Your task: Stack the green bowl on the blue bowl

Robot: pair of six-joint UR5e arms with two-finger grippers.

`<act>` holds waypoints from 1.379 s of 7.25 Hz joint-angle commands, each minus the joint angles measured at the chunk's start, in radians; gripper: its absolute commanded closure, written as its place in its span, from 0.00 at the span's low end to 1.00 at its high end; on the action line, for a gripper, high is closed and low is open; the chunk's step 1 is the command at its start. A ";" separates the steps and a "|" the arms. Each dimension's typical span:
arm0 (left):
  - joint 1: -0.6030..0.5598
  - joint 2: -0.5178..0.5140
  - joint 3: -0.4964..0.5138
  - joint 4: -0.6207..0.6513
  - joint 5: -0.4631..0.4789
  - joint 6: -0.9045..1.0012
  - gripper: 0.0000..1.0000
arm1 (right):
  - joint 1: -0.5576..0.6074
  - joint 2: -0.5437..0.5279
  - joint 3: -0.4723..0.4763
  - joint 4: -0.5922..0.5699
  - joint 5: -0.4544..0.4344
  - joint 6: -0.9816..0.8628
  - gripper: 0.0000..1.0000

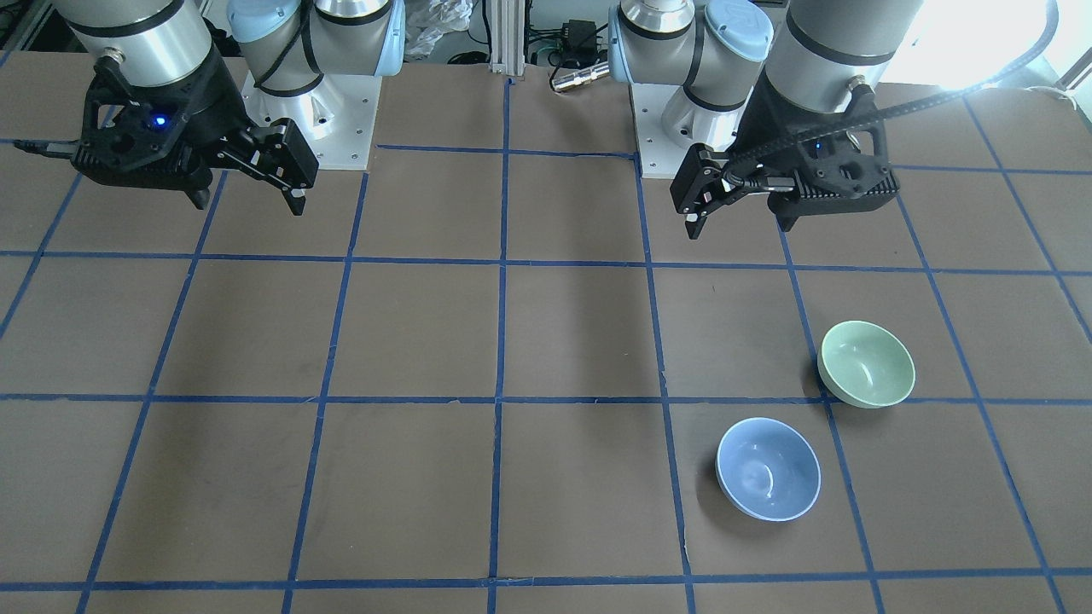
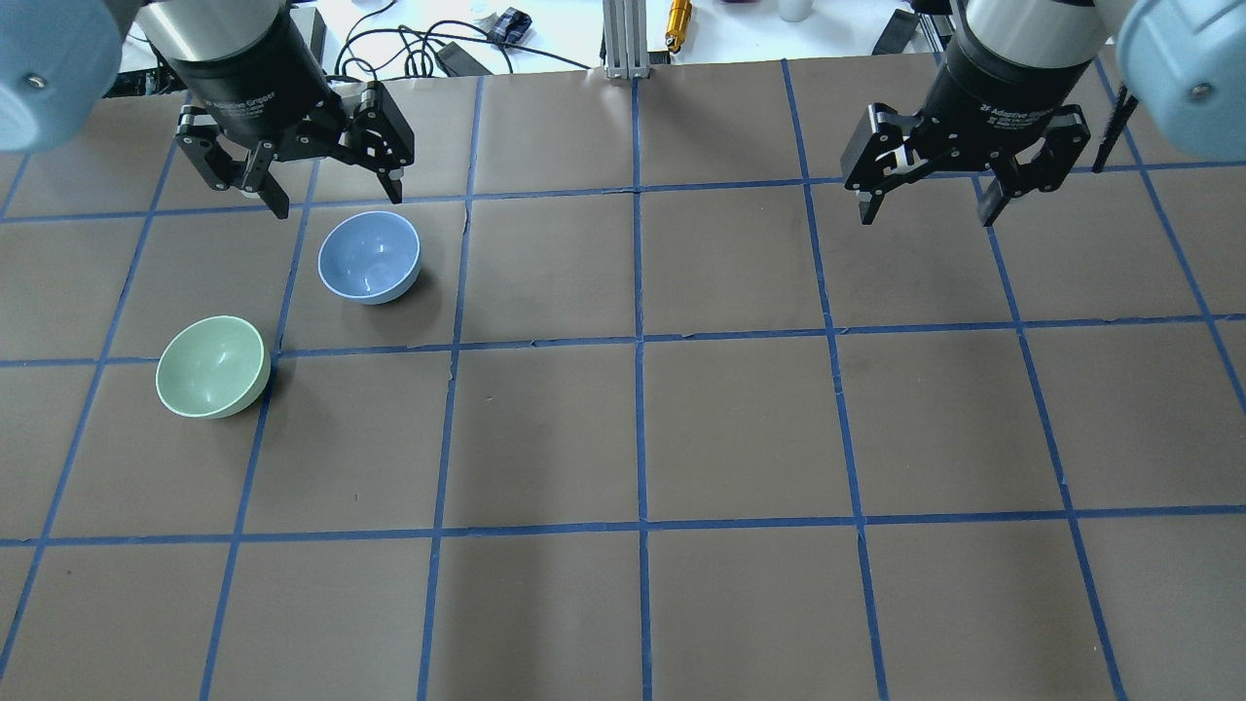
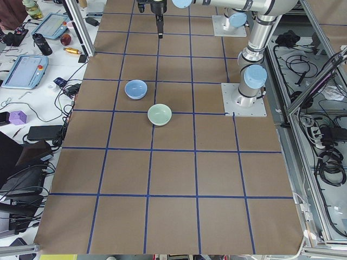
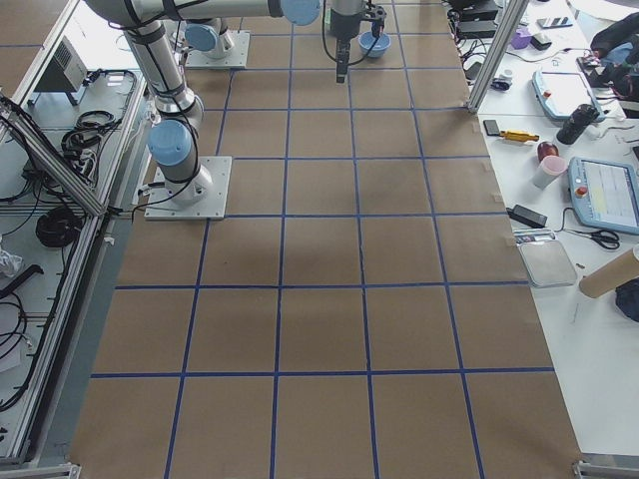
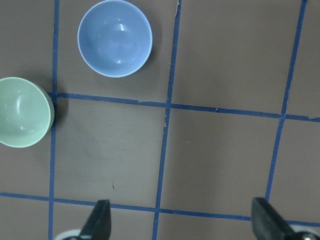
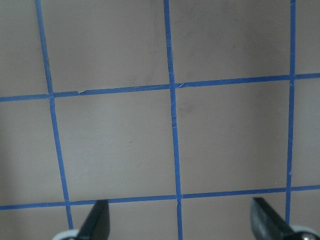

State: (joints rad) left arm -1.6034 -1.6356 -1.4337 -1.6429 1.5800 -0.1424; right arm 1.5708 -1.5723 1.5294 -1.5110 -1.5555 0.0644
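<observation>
The green bowl (image 2: 212,366) stands upright on the brown table, on my left side; it also shows in the front view (image 1: 866,363) and at the left edge of the left wrist view (image 5: 22,112). The blue bowl (image 2: 370,257) stands upright a short way from it, apart from it, and shows in the front view (image 1: 768,468) and the left wrist view (image 5: 115,37). Both bowls are empty. My left gripper (image 2: 338,200) is open and empty, raised above the table short of the bowls. My right gripper (image 2: 927,216) is open and empty, raised on the other side.
Blue tape lines grid the brown table (image 2: 642,428). The two arm bases (image 1: 311,119) (image 1: 682,128) are bolted at my edge. An aluminium post (image 2: 623,39) stands at the far edge. Tablets and cables (image 3: 24,70) lie on a side bench.
</observation>
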 commanded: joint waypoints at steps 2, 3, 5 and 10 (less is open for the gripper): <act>0.010 0.002 0.003 0.000 0.006 0.047 0.00 | 0.000 0.000 0.000 0.000 0.000 0.000 0.00; 0.022 0.003 -0.001 -0.002 0.009 0.125 0.00 | 0.000 0.000 0.000 0.000 0.000 0.000 0.00; 0.020 0.003 -0.002 -0.002 0.005 0.127 0.00 | 0.000 0.000 0.000 0.000 0.000 0.000 0.00; 0.165 0.003 -0.054 -0.002 0.011 0.293 0.00 | 0.000 0.000 0.000 0.000 0.000 0.000 0.00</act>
State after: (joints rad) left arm -1.5141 -1.6321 -1.4593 -1.6487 1.5918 0.0657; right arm 1.5708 -1.5724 1.5296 -1.5110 -1.5555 0.0644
